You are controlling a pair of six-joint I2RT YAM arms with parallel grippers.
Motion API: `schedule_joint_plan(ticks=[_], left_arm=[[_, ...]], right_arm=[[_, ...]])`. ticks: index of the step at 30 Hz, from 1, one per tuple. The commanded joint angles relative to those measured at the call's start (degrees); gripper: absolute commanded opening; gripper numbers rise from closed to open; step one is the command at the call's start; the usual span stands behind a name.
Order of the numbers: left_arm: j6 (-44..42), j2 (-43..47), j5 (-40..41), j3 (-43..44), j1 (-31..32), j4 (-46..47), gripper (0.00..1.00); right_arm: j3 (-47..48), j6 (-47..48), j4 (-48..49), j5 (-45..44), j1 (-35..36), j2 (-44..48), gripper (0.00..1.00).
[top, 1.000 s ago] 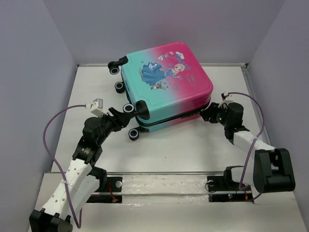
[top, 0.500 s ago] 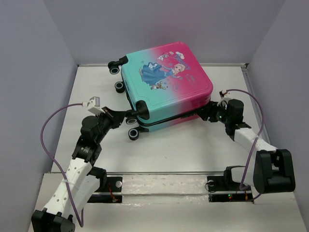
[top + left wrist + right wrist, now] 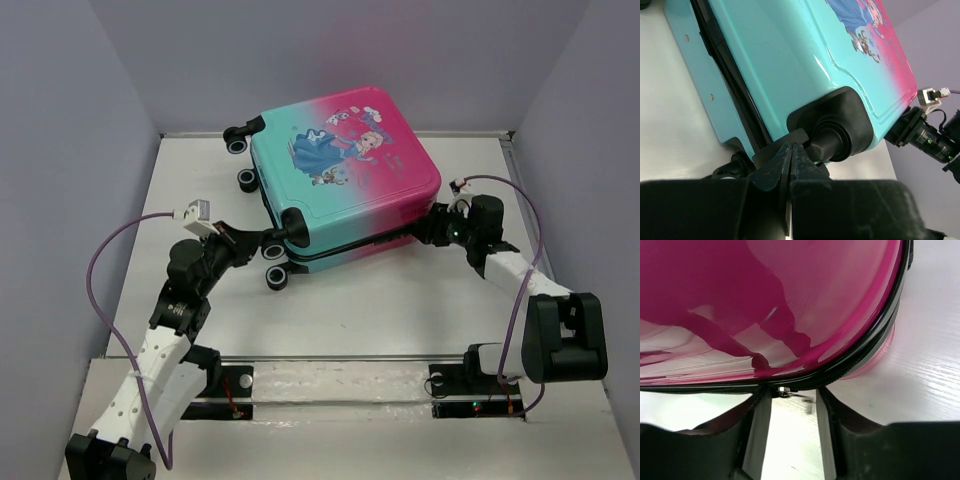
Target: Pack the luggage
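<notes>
While the luggage (image 3: 345, 170) lies flat on the white table (image 3: 400, 300), lid down and print side up, I have 2 arms at its near edge. My left gripper (image 3: 790, 146) is pinched fully together with nothing between the jaws, its tips just beside the black wheel (image 3: 832, 140) at the teal corner. My right gripper (image 3: 791, 396) stands partly apart at the pink corner, with the metal zipper pull (image 3: 797, 395) between its fingers, unclamped.
</notes>
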State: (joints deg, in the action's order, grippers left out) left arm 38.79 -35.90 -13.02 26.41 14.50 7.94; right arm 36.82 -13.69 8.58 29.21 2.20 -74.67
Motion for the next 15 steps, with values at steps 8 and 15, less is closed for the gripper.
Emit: schedule_joint_plan(ticks=[8,15], left_arm=[[-4.06,0.04,-6.41,4.17,-0.26,-1.53,0.9],[-4.68,1.36,-8.95,3.65,-0.26,-3.46,0.91]], right_arm=[[-4.56,-3.36,15.41,2.6,-0.26,-1.26,0.32],[-7.99,-4.77,20.95,2.43,-0.26,-1.44,0.44]])
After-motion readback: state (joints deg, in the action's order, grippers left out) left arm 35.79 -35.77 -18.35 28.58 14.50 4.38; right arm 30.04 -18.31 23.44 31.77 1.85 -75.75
